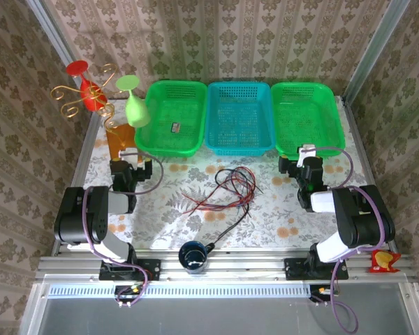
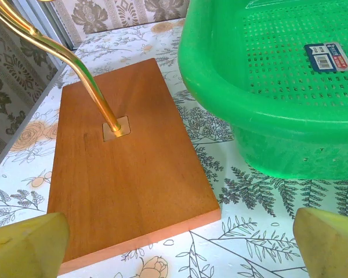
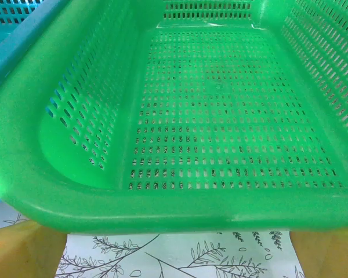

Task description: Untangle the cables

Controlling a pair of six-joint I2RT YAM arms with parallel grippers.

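So you had the tangle of thin black and red-brown cables lying mid-way across the flowery tabletop, just in front of the blue plastic basket. One black strand trailed toward the dark blue cup at the near edge. Your left tool sat well off to the left, yellow fingers spread wide apart and holding nothing. It faced the orange wooden board of the gold wire stand. Your right tool was spread wide too, empty, right at the rim of the right-hand green basket. Neither touched the cables.
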